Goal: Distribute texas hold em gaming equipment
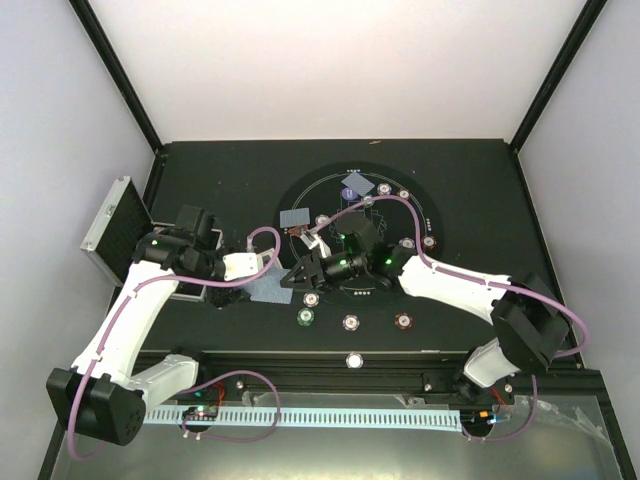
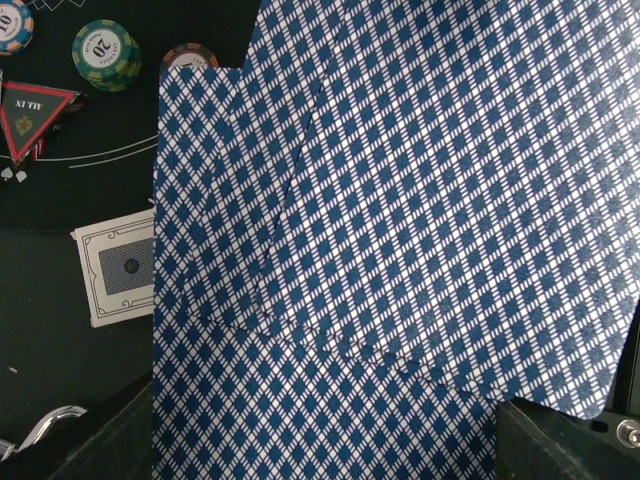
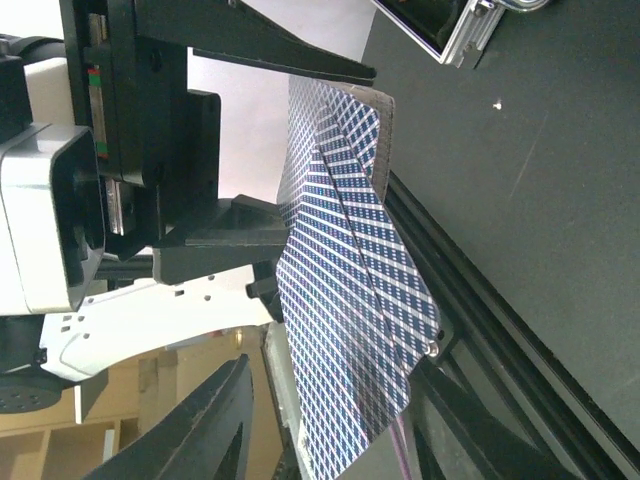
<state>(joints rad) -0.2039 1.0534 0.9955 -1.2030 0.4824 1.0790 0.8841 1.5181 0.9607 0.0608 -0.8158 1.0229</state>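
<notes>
Behind fanned cards [image 2: 400, 250], table [image 2: 60, 370] mostly hidden.

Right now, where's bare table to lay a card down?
Bare: the far strip behind the printed circle, the right side beyond it, and between the silver case and the circle. Crowded: mid-table, where left gripper and right gripper meet at the fanned cards, and the chip row nearer.

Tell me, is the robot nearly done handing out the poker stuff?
About partway. Done: two face-down cards and several poker chips already lie spread on the black table. In hand: the left gripper pinches a fan of playing cards, and the right gripper sits at the fan with its jaws open. Left: the held cards are not dealt yet.
</notes>
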